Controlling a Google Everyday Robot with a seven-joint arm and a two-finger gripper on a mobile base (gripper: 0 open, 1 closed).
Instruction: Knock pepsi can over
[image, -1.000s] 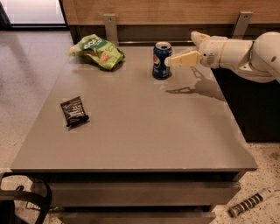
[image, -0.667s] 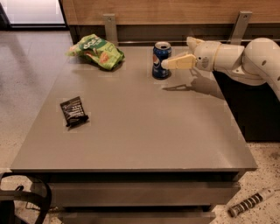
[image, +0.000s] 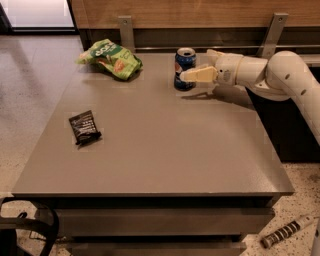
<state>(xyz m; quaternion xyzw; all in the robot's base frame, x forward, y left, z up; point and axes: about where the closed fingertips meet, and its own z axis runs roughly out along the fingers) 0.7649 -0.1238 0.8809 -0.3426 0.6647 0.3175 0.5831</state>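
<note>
The pepsi can (image: 183, 67), blue with a silver top, stands upright near the table's far edge. My gripper (image: 198, 65) comes in from the right on a white arm (image: 280, 75). Its cream near finger (image: 197, 75) points left and its tip is in front of the can, near the can's left edge, at mid height. The other finger (image: 214, 54) sits higher, behind and to the right of the can. The fingers are apart and hold nothing.
A green snack bag (image: 112, 59) lies at the table's far left. A dark flat wrapper (image: 84, 127) lies at the left middle. The grey table (image: 165, 150) has a wooden wall with metal brackets behind it. A dark cabinet stands at the right.
The gripper has moved left, moving its near finger further across the can's front. The can still stands upright in the same spot.
</note>
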